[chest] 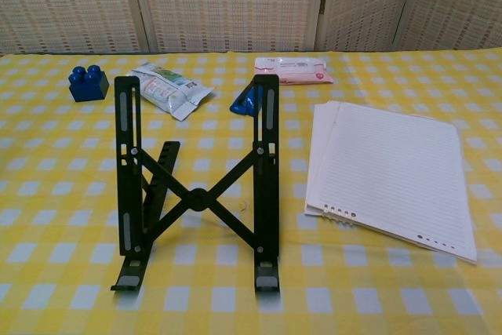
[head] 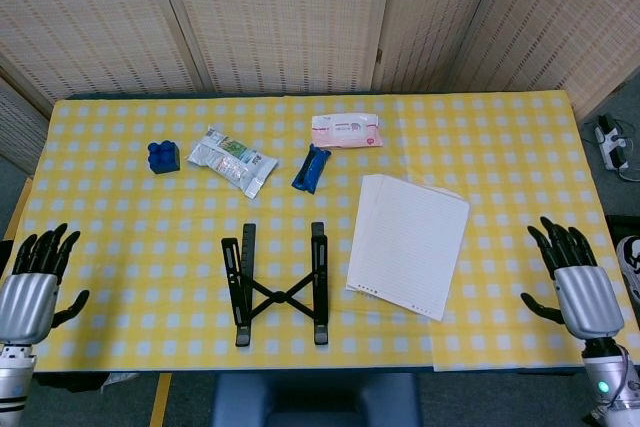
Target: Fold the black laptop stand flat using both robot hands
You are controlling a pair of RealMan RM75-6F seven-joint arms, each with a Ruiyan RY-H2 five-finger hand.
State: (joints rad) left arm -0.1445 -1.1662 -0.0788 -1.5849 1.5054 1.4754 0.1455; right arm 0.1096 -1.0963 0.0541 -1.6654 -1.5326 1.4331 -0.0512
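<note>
The black laptop stand point(head: 278, 284) stands unfolded near the table's front edge, its two side rails joined by a crossed brace. The chest view shows the black laptop stand point(chest: 196, 186) raised and propped up at the back. My left hand point(head: 32, 285) hovers at the front left corner with fingers spread, holding nothing, far left of the stand. My right hand point(head: 574, 282) is at the front right, fingers apart and empty, well right of the stand. Neither hand appears in the chest view.
A stack of lined paper point(head: 409, 243) lies just right of the stand. Behind it are a small blue packet point(head: 311, 168), a pink wipes pack point(head: 346, 131), a white snack packet point(head: 231, 159) and a blue toy brick point(head: 163, 156), all on the yellow checked tablecloth point(head: 500, 147).
</note>
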